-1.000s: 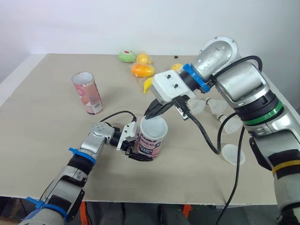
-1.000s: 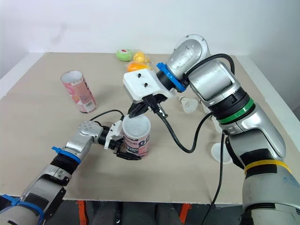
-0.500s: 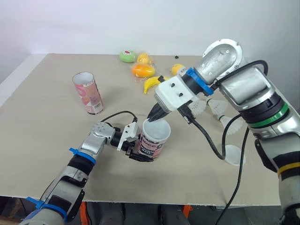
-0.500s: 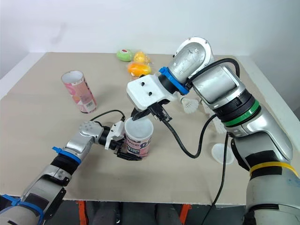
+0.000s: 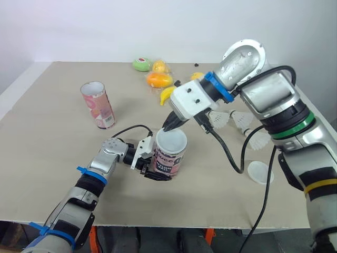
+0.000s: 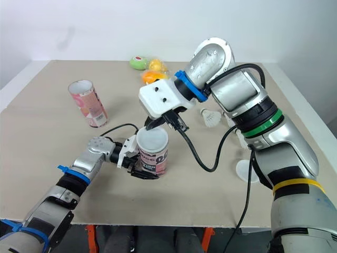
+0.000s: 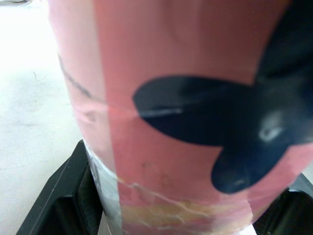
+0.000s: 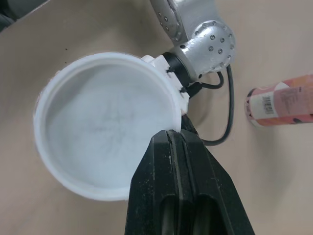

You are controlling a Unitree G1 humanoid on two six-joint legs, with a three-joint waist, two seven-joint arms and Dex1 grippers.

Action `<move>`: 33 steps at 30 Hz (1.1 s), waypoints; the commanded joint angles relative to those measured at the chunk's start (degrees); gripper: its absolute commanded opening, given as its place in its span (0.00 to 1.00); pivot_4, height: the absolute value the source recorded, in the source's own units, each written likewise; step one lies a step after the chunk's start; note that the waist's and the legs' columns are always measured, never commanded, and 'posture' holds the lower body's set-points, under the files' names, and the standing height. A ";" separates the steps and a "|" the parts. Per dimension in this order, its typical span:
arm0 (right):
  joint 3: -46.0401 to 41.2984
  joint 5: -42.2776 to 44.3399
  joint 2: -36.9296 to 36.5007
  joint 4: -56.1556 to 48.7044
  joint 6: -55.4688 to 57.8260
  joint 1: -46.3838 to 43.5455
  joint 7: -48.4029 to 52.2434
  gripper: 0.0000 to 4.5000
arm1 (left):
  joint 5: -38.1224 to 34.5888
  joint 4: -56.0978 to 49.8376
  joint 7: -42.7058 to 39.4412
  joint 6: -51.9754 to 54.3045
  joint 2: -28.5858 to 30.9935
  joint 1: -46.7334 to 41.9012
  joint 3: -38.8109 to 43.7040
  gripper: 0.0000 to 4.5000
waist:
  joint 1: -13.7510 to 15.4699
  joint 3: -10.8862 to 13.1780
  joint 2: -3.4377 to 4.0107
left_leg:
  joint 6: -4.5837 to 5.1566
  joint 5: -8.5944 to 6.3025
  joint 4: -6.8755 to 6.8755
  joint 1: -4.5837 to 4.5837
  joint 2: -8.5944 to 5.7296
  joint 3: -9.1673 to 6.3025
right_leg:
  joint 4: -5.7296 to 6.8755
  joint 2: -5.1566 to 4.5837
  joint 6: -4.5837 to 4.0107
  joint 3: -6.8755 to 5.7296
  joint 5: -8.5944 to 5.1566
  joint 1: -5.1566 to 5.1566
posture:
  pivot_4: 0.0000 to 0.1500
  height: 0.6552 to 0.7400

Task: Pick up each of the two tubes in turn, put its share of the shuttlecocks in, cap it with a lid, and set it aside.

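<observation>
I held the pink tube point(image 5: 167, 162) steady, clamped in the left gripper point(image 5: 149, 164), so the right gripper point(image 5: 169, 125), fingers pressed together, could apparently seat the white lid point(image 5: 172, 140) at its rim.

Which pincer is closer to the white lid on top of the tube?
Right. The right pincer is at the far edge of the lid; the left pincer grips the tube lower down.

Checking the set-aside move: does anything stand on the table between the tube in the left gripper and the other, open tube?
Nothing visible stands there: bare table lies between the held tube and the open tube. Only the left gripper's black cable loops nearby.
</observation>
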 commanded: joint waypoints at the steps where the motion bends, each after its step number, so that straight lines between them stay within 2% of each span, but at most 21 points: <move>1: -1.22 0.36 -1.08 0.05 -0.99 -2.33 1.84 0.00 | 3.90 2.84 -0.17 1.19 1.47 1.95 -2.43 0.74 | 0.00 0.00 0.00 | 0.00 0.00 0.00 0.00 0.00 0.00 | 0.00 0.00 -0.01 0.00 -0.01 0.00 | 1.00 0.43; 8: 1.27 1.83 -3.07 -2.92 -1.28 -1.28 1.84 0.00 | 3.94 2.85 -0.12 1.31 1.48 1.79 -2.39 0.74 | 0.00 0.00 0.00 | 0.00 0.00 -0.09 -0.01 0.00 0.00 | 0.00 0.00 -0.10 0.00 -0.03 0.00 | 1.00 0.43; 19: 0.39 2.46 -0.04 -3.37 0.10 -1.96 1.84 0.00 | 3.75 2.18 -0.06 2.10 1.73 2.13 -2.39 0.74 | 0.00 0.00 0.00 | 0.00 0.00 -0.08 0.00 0.00 0.00 | 0.00 0.00 -0.08 0.00 -0.03 -0.01 | 1.00 0.43; 33: 0.75 2.93 -1.58 -5.61 0.22 -0.97 1.84 0.00 | 3.74 1.80 0.11 2.88 1.62 2.08 -2.44 0.74 | 0.00 0.00 0.00 | 0.00 0.00 -0.09 -0.01 0.00 0.00 | 0.00 0.00 -0.07 0.00 -0.05 -0.01 | 1.00 0.43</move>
